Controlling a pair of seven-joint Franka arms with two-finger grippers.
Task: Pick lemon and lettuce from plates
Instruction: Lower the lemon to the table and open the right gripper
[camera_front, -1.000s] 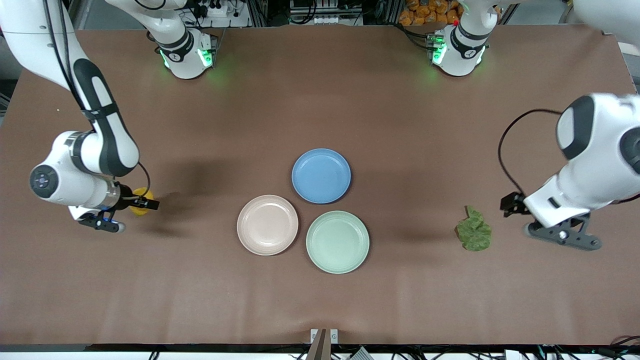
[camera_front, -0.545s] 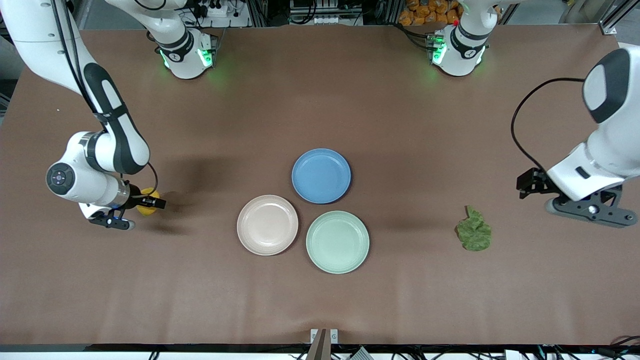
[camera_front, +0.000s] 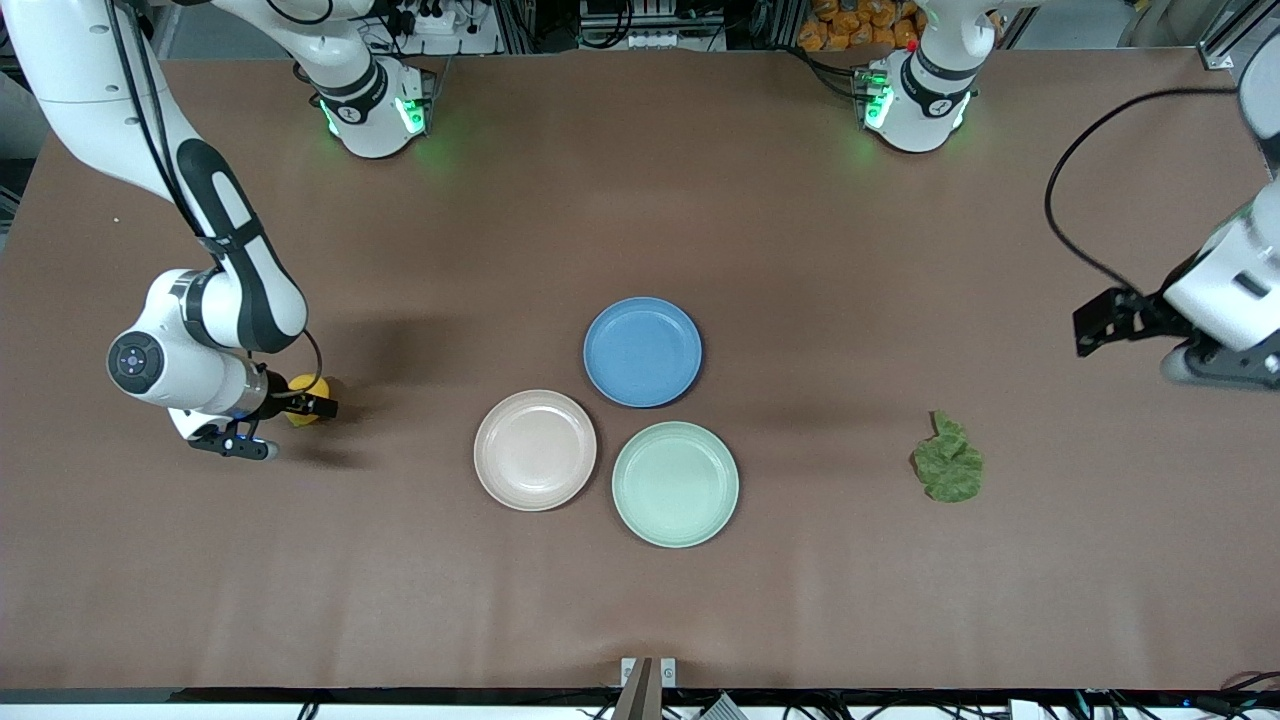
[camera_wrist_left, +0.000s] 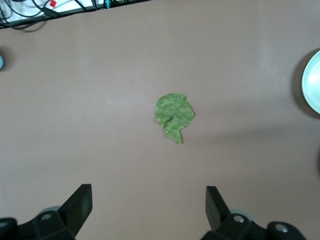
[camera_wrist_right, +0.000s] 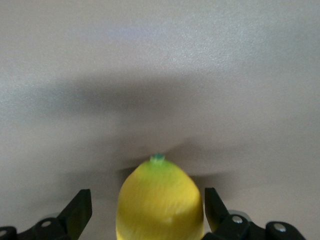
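The lemon lies on the brown table toward the right arm's end, well away from the plates. My right gripper is low at the lemon. In the right wrist view the lemon sits between the open fingers with a gap on the left side only. The lettuce lies flat on the table toward the left arm's end, also off the plates. My left gripper is open, empty and raised, above the table near that end. Its wrist view shows the lettuce ahead of the spread gripper. The beige-pink plate and mint green plate are empty.
An empty blue plate sits farther from the front camera, touching close to the other two. The mint plate's rim shows at the edge of the left wrist view. The arms' bases stand along the table's top edge.
My left gripper has lifted and drawn away from the lettuce toward its end of the table. My right gripper has shifted slightly toward the plates, and the lemon stays between its fingers.
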